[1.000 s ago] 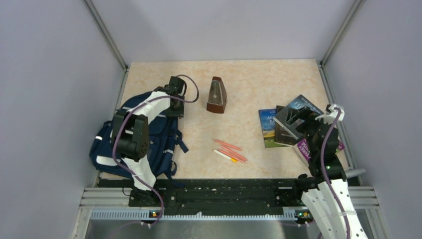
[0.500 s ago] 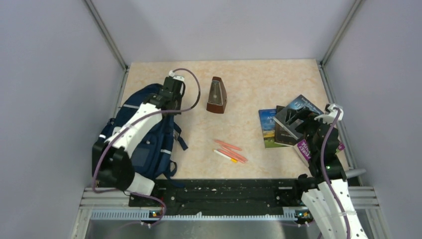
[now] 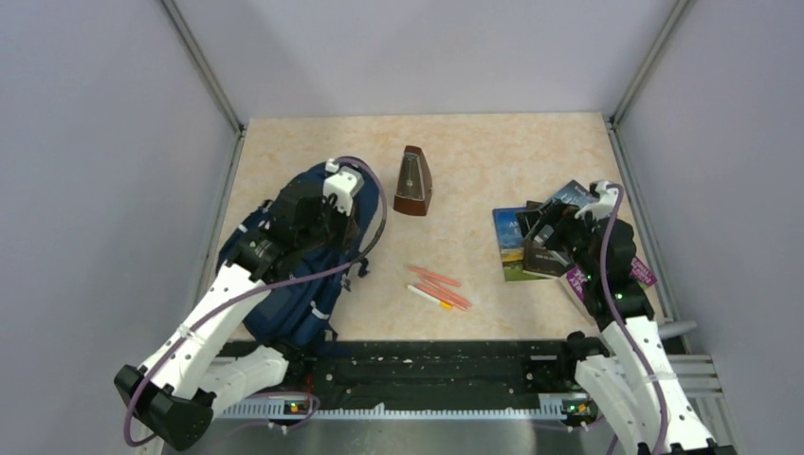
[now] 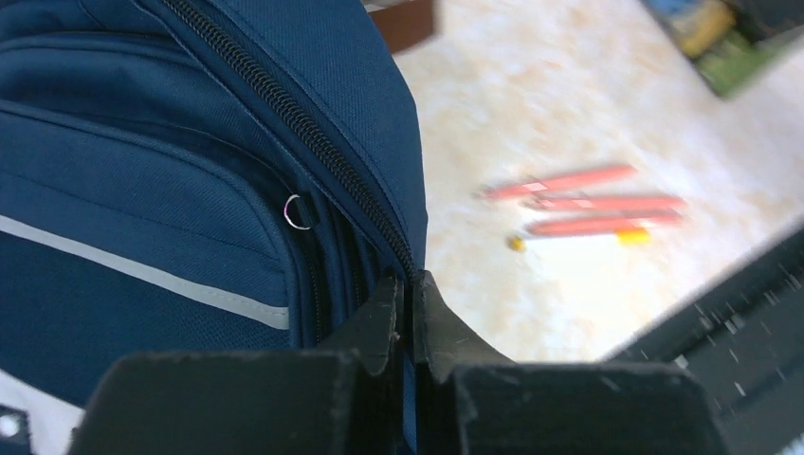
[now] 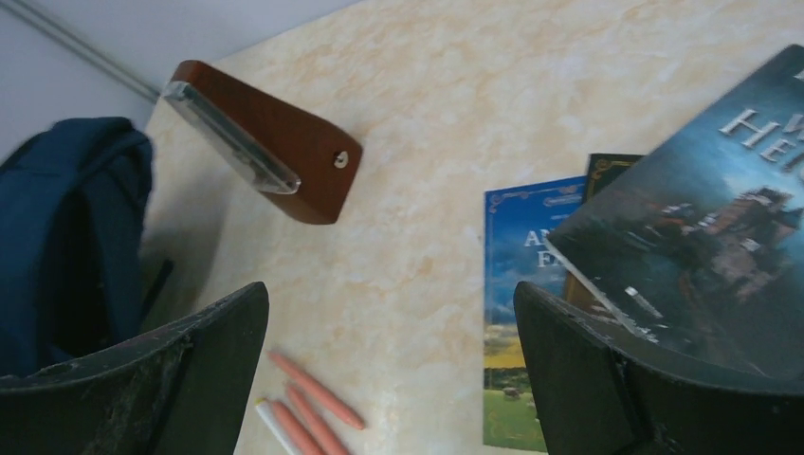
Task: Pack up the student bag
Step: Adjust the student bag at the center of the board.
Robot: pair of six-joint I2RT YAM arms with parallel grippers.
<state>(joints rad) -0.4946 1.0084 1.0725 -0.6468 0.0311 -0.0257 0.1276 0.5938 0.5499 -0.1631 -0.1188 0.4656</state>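
The student bag [image 3: 284, 284] is a navy backpack with thin grey stripes, lying at the left of the table. In the left wrist view [image 4: 142, 142] its zipper line runs down into my jaws. My left gripper [image 3: 343, 237] is at the bag's right edge. Its jaws [image 4: 410, 284] are shut on the bag's fabric at the zipper seam. My right gripper [image 3: 542, 223] hovers open and empty [image 5: 389, 303] over the left part of a pile of books [image 3: 531, 246]. The bag also shows at the left of the right wrist view [image 5: 66, 237].
A brown wooden metronome [image 3: 413, 180] stands at mid-table [image 5: 261, 142]. Several orange pens and a white one [image 3: 439, 287] lie between the bag and the books [image 4: 588, 204]. The books [image 5: 664, 256] are stacked at the right. A black rail [image 3: 427, 360] lines the near edge.
My left arm has stretched out and swung, and its gripper rose and turned. The bag shifted right. My right gripper moved slightly left over the books.
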